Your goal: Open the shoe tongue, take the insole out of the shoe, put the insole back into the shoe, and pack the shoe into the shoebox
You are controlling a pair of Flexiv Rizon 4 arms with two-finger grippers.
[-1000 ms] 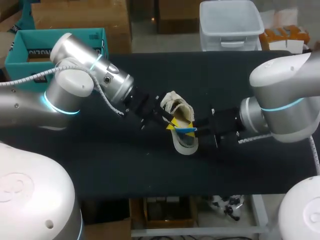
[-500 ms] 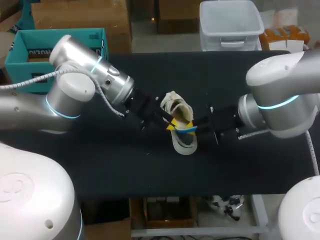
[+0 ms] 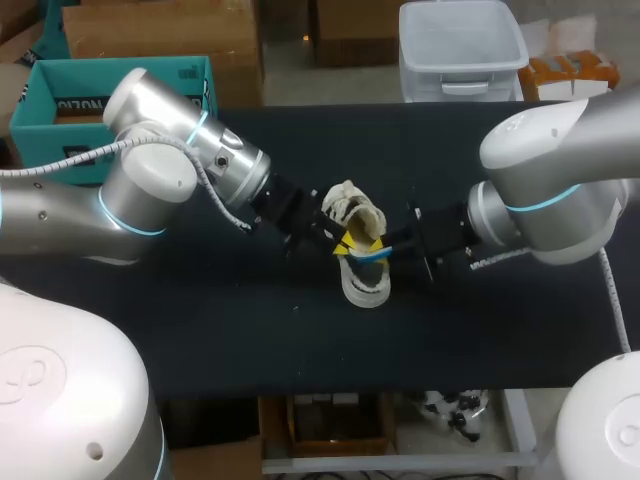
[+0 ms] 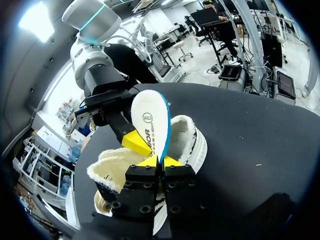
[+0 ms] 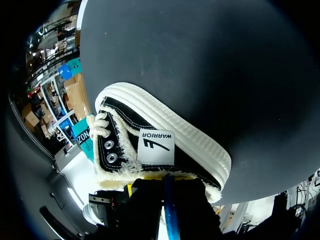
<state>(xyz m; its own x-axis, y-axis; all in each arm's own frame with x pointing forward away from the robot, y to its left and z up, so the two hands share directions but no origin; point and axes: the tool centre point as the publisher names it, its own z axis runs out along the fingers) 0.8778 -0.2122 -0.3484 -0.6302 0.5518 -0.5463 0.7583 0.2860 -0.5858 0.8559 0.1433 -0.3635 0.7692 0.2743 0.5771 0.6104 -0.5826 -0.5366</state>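
A black canvas shoe [image 3: 365,288] with a white sole and fleecy lining stands upright on the black table [image 3: 200,320]. Its side panel [image 5: 150,145] fills the right wrist view. The insole [image 4: 151,120], white with a blue edge, stands out of the shoe's opening [image 4: 192,140]. My left gripper [image 4: 159,161] is shut on the insole's lower end. My right gripper [image 3: 388,252] comes in from the other side, and the blue edge of the insole [image 5: 170,215] runs between its closed fingers. A teal shoebox [image 3: 60,100] stands open beyond the table's far left corner.
My two arms meet over the table's middle, the left arm [image 3: 170,170] from the far left and the right arm [image 3: 540,200] from the right. Bare black table lies in front of the shoe and to both sides.
The right arm has drawn in toward the shoe and a little farther from me. The shoe and insole shifted slightly with both grippers. Neither gripper changed its hold.
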